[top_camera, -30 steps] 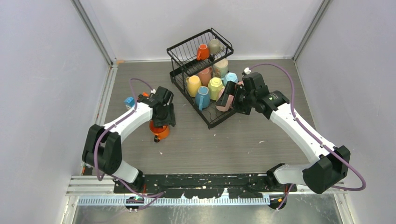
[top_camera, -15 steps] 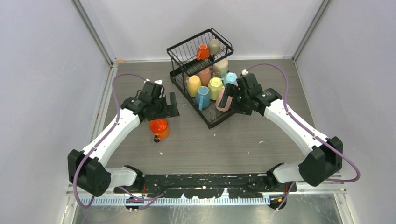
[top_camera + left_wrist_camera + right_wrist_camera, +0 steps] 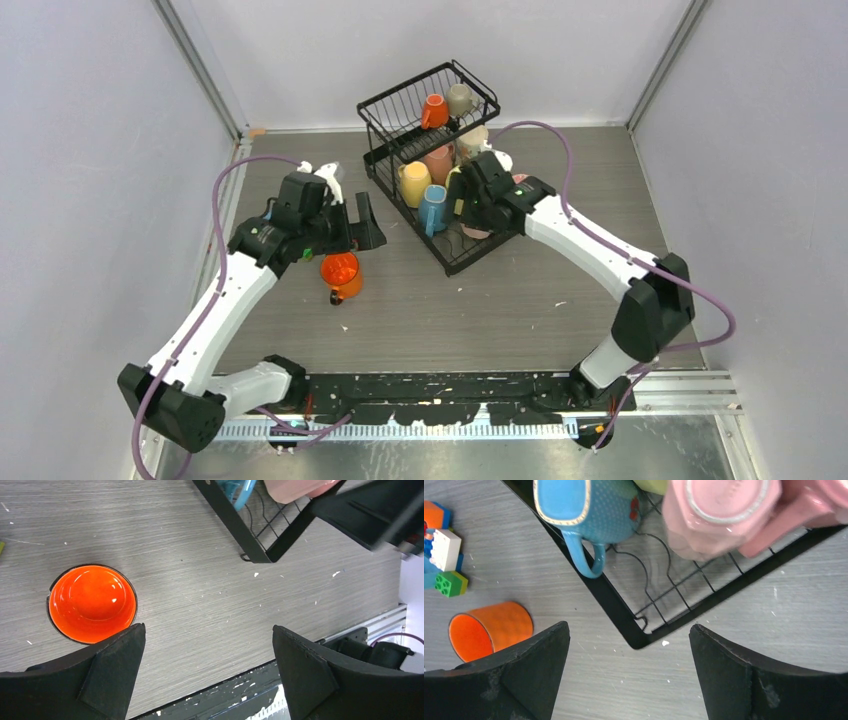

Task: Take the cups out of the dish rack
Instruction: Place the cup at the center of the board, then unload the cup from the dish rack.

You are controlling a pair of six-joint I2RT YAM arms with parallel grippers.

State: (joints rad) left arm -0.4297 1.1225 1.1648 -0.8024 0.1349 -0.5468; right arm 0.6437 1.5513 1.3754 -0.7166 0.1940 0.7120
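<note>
One orange cup is set out on the worktop; the other cups are kept in the dish rack by the far edge.
The left gripper is held wide open and empty over the orange cup, which stands upright left of the rack. The right gripper is spread open, empty, over the rack's near corner, near a pink cup and a blue cup.

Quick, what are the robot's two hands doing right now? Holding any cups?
Left gripper: open, empty, near the orange cup.
Right gripper: open, empty, near the pink cup.
</note>
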